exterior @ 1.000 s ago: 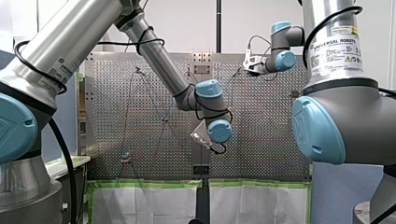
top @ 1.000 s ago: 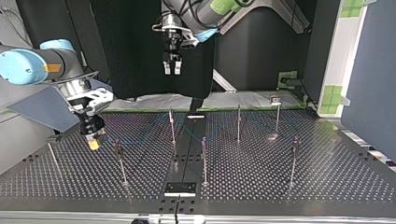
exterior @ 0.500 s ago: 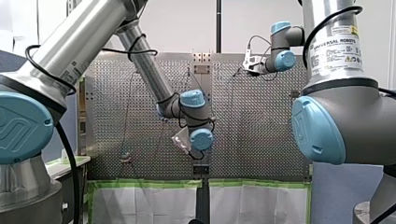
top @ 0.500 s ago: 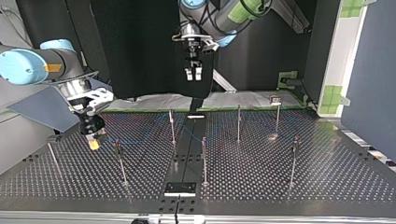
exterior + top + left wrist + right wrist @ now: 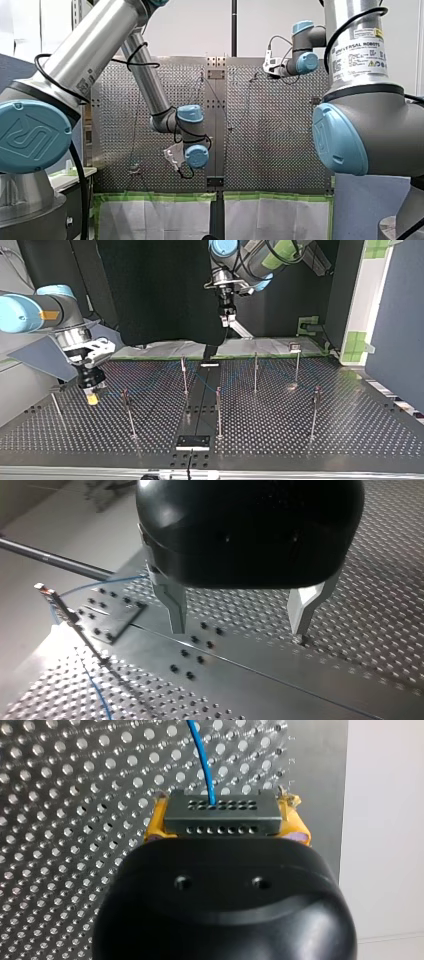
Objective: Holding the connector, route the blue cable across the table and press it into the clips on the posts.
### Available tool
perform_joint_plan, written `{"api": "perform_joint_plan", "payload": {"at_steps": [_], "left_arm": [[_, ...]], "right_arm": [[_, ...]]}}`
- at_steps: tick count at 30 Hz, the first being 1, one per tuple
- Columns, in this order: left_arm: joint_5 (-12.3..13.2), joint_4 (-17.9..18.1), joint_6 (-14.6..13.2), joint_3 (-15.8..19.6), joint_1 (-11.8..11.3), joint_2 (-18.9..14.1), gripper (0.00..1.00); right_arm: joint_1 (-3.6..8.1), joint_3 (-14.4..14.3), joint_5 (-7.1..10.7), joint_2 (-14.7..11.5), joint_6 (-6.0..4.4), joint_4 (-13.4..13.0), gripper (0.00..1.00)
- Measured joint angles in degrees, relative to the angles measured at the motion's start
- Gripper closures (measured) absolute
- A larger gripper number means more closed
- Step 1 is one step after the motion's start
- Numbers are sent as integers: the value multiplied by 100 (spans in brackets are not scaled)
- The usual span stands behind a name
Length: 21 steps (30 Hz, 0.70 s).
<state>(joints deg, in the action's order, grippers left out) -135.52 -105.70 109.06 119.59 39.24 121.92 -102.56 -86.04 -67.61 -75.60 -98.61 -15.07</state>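
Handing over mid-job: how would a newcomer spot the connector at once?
Start at the perforated table, at the top view's left, where my right gripper hangs over it. The connector is the grey block clamped between its yellow pads. Unlike anything nearby, it has rows of holes and the blue cable leaving it.

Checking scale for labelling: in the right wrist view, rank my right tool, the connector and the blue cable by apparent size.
Largest: my right tool, inflated by nearness to the camera.
Then the connector.
Smallest: the blue cable.

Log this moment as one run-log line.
right gripper: shut on connector | blue cable: runs out of connector | left gripper: open, empty, above perforated table
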Motion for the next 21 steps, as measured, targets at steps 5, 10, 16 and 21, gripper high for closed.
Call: {"api": "perform_joint_plan", "payload": {"at_steps": [5, 10, 16, 21], "left_arm": [[233, -234, -235, 30, -41, 0, 0], [447, -456, -460, 31, -41, 0, 0], [664, -731, -736, 34, -34, -1, 0], [822, -989, -993, 33, -28, 1, 0]], "right_arm": [[30, 1, -13, 3, 0, 1, 100], [36, 1, -16, 7, 24, 3, 100], [26, -9, -16, 17, 32, 3, 100], [14, -35, -16, 26, 41, 3, 100]]}}
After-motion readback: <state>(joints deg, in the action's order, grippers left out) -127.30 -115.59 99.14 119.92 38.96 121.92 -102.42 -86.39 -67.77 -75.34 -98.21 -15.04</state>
